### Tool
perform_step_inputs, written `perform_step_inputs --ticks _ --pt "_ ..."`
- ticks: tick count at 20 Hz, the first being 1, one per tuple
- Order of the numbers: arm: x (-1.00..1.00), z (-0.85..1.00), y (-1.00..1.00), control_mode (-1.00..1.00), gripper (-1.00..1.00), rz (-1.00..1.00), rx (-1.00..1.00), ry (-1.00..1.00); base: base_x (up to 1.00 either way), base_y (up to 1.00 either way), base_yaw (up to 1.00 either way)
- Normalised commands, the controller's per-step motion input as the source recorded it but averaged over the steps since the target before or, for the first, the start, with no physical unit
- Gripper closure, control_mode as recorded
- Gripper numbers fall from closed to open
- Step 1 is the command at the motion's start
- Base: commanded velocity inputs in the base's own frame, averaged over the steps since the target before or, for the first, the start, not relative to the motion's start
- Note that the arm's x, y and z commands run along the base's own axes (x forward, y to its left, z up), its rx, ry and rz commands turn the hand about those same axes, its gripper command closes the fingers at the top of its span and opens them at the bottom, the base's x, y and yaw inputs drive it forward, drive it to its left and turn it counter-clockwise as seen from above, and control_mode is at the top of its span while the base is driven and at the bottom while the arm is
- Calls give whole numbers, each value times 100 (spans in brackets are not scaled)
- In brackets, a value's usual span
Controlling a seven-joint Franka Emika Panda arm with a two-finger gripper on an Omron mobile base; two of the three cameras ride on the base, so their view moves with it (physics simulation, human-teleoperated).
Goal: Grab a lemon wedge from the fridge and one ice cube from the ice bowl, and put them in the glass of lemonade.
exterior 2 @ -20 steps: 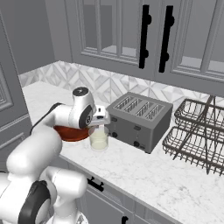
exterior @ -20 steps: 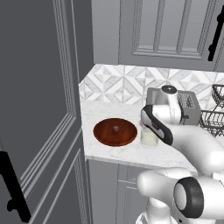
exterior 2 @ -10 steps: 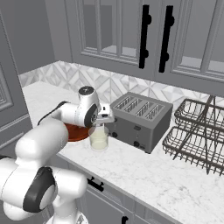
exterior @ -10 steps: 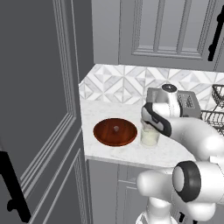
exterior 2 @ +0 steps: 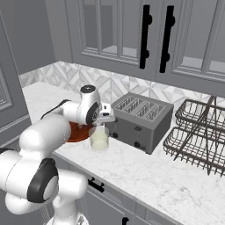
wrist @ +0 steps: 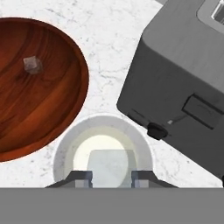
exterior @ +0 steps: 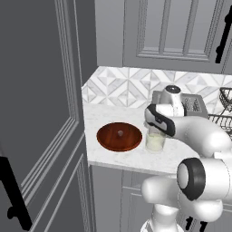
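The robot's gripper hangs right over the glass of lemonade, with its two little fingers pointing down at the drink. The fingers are only a bit apart. Between them sits a pale, see-through block that looks like an ice cube, though it is hard to be sure because it is so clear and so close to the camera. I think the robot is holding it.

So the step now seems to be dropping ice into the glass. Next, I think the fingers need to open so the block can fall straight in. The glass is narrow, so the hand should stay right above the middle.

The ice bowl sits on the counter, its rim just beside the glass. One more tiny grey lump of ice lies in it, well away from the gripper. A grey toaster stands near the glass on the other side.

I cannot see any lemon wedge here. From the left side, the glass stands between the bowl and the robot's arm, and a tall dark door stands just left of the counter.
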Motion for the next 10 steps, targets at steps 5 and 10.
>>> perform_step_inputs --ticks 5,10 --pt "-4 -20 20 -100 100 1 8 -3 0 0 0" --pt "0 -15 -8 -100 100 0 0 0 0 0 0"
